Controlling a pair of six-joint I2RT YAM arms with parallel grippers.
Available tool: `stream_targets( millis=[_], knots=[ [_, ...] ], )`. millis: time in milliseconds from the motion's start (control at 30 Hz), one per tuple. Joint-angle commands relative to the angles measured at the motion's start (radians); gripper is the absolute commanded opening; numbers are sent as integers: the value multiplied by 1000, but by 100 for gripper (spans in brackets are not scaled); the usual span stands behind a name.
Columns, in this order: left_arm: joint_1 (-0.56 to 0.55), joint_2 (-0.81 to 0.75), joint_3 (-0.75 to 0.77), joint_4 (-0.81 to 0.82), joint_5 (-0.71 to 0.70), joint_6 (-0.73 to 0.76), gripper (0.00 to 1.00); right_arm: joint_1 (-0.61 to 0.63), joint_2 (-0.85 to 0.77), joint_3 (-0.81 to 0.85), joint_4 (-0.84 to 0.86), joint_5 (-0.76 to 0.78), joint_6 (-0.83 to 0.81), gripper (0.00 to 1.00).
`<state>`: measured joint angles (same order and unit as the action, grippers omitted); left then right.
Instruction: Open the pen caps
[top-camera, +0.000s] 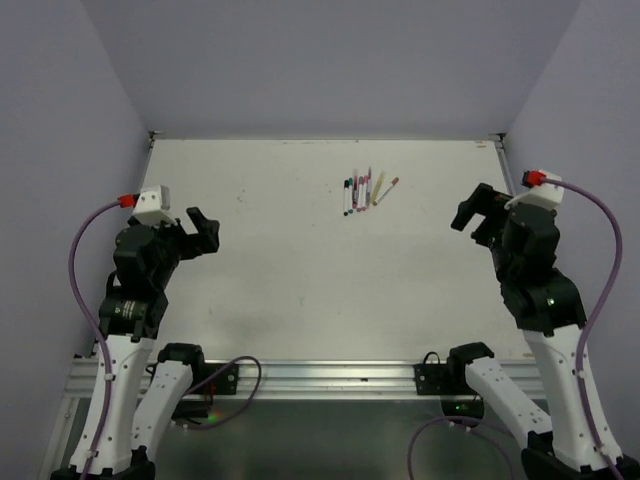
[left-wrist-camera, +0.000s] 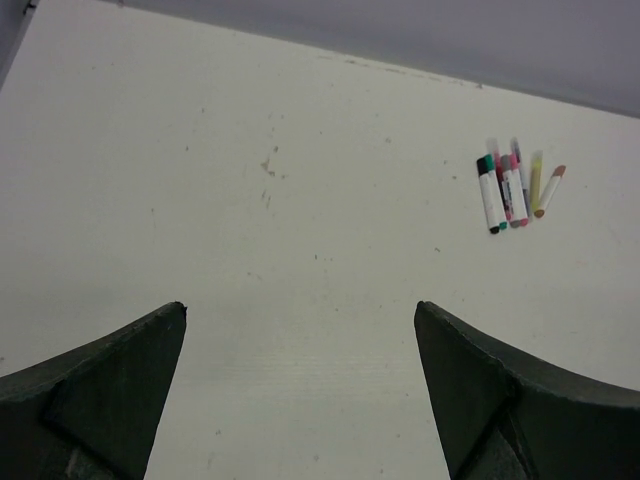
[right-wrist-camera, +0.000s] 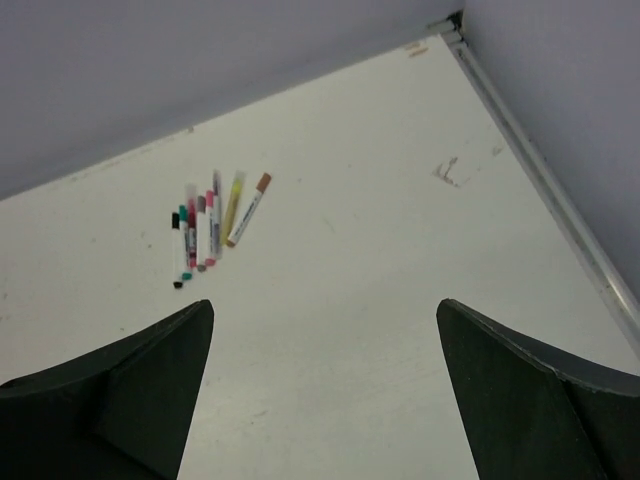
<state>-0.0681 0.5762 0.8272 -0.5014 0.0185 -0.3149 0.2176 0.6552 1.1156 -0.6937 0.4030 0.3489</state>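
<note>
Here is the white table (top-camera: 300, 290), and the pens (top-camera: 362, 191) lie in one tight little bunch close to the far edge, right of the middle. They are side by side and roughly parallel. A yellow pen (left-wrist-camera: 536, 180) sits toward the right of the bunch, and an orange-tipped pen (left-wrist-camera: 552, 190) is splayed off at an angle on the outside.

The pen caps (left-wrist-camera: 487, 164) show up best from the left wrist: short coloured ends in black, green and pink, seated on the white barrels. Every pen looks capped, though the smallest ends blur at this range.

The left gripper (top-camera: 205, 230) hangs by the left edge, about midway along it, well apart from the bunch. From its own camera, the dark fingers (left-wrist-camera: 110, 395) are spread wide with only bare tabletop between them. It has hold of nothing.

The right gripper (top-camera: 470, 212) sits near the right edge, nearer the pens but apart from them. Its fingers (right-wrist-camera: 530, 390) are spread wide too, and its grasp is empty. In that view the pens lie beyond its left-hand finger.
</note>
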Motion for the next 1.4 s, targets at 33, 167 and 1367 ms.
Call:
stream_targets(
  millis=[33,167,1367],
  knots=[
    [-6,71,-58,87,37,-23,100,5,222,61,-1,-61,97,98],
    [-6,109,-140,167,67,-24,100,8,511,85,77,-81,169,98],
    [11,197,-129,164,92,-7,100,94,1614,613,263,56,312,40]
  ],
)
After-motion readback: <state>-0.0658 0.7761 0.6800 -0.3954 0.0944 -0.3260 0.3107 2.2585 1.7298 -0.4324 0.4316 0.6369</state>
